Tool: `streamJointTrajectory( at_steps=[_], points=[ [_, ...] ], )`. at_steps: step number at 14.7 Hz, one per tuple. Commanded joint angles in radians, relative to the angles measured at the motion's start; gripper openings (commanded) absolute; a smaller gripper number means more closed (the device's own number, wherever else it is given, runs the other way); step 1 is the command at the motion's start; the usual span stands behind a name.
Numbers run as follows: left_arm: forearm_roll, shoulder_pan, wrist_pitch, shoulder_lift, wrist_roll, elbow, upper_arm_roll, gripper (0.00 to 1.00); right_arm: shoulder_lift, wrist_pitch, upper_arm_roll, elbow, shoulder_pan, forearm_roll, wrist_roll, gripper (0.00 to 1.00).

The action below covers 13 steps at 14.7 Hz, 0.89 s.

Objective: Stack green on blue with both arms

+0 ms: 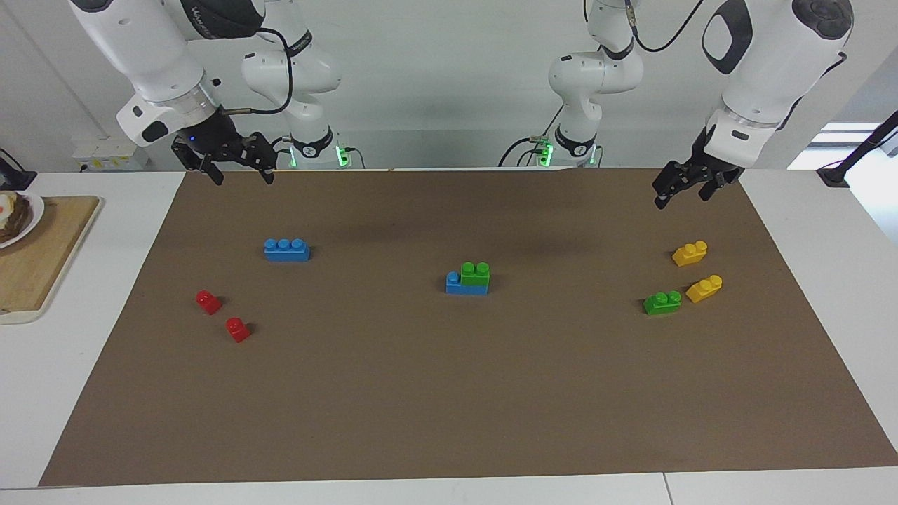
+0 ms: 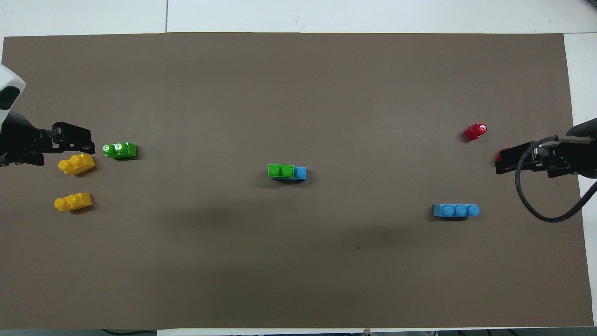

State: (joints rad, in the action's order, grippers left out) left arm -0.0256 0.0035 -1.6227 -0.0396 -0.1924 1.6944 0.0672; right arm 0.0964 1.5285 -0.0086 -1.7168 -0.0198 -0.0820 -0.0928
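Note:
A green brick (image 1: 476,273) sits on a blue brick (image 1: 456,284) in the middle of the brown mat, covering two of its studs; the pair also shows in the overhead view, green (image 2: 281,171) on blue (image 2: 301,173). A second blue brick (image 1: 287,250) lies alone toward the right arm's end. A second green brick (image 1: 662,302) lies toward the left arm's end. My right gripper (image 1: 242,175) hangs open and empty above the mat's edge near its base. My left gripper (image 1: 684,196) hangs open and empty above the mat, over the spot by the yellow bricks.
Two yellow bricks (image 1: 689,253) (image 1: 704,288) lie beside the loose green brick. Two red bricks (image 1: 208,301) (image 1: 238,329) lie farther from the robots than the lone blue brick. A wooden board (image 1: 42,259) with a plate (image 1: 28,210) stands off the mat at the right arm's end.

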Motion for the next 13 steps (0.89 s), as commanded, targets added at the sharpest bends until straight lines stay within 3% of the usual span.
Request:
streamJointTrajectory(
  at_steps=[1,5,13],
  points=[
    [0.018,-0.002,0.043,0.040,0.024,-0.044,0.006,1.00,-0.001,-0.022,0.004,0.019,0.011,0.031,0.036,1.00],
    [0.018,-0.019,0.040,0.052,0.027,-0.042,0.003,1.00,-0.001,-0.013,0.006,0.020,0.009,0.096,0.035,1.00],
    [0.016,-0.022,0.035,0.081,0.039,-0.096,0.002,1.00,-0.004,0.021,0.006,0.026,0.014,0.099,0.025,1.00]
  ],
)
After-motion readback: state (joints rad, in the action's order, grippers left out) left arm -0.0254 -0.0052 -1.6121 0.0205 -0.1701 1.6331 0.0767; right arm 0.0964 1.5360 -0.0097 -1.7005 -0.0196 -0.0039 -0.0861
